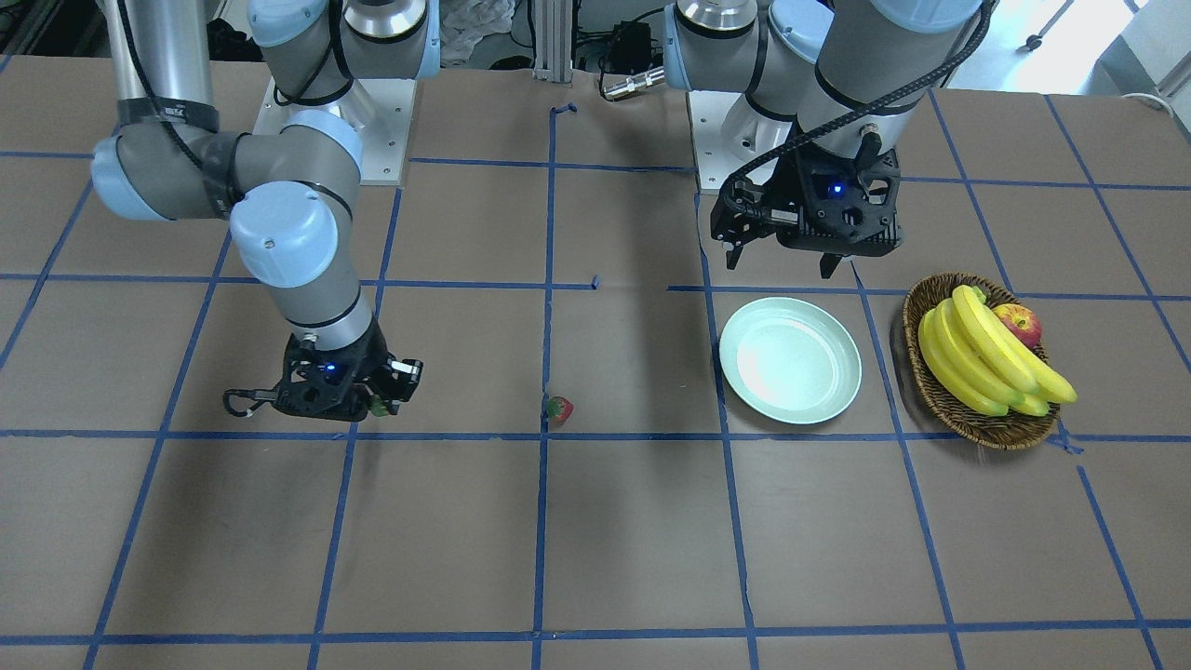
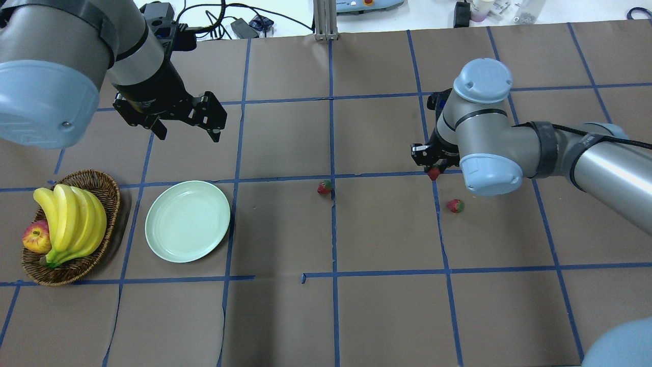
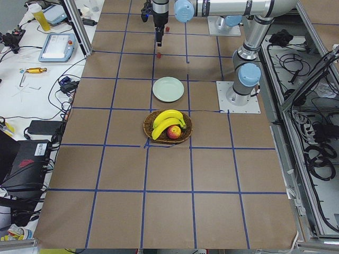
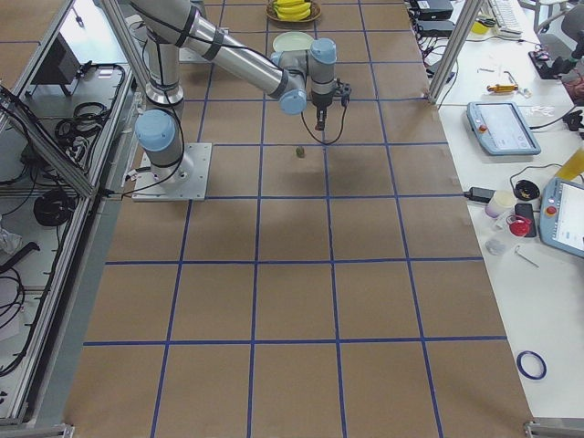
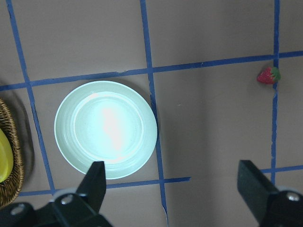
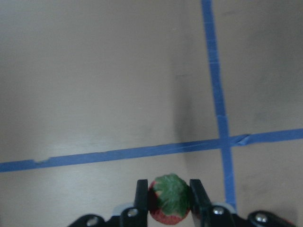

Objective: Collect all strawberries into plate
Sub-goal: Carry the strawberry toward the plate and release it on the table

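Strawberries (image 2: 324,187), three, entered left to right across the overhead view with their surroundings. Wicker basket (image 2: 114,201) near the table's left edge, holding bananas (image 2: 71,219) and an apple (image 2: 36,238); all but a sliver of it is cut off in the left wrist view. Plate (image 2: 187,221), pale green, just right of the basket and not touching it, its whole glossy inner face showing. Left gripper (image 2: 187,132) hangs above the table near the plate, jaws spread wide, touching nothing. A wide run of brown table (image 2: 387,316) lies between the plate and the middle strawberry (image 1: 559,409), which rests just beside a crossing of blue tape lines (image 2: 331,137), well apart from the plate. Right gripper (image 2: 434,169), further right, is clamped on the held strawberry (image 6: 169,205), leafy top towards the wrist camera. The arm's wrist joint covers most of this gripper from overhead, but the fruit is clear of the surface. Third strawberry (image 2: 455,205) lies on the table near that wrist, on the robot's side of it. The front-facing view hides it behind the right arm. The table's far edge runs along the top of the overhead view. The near half is broad brown surface crossed by tape, with the plate and much of the basket on it.
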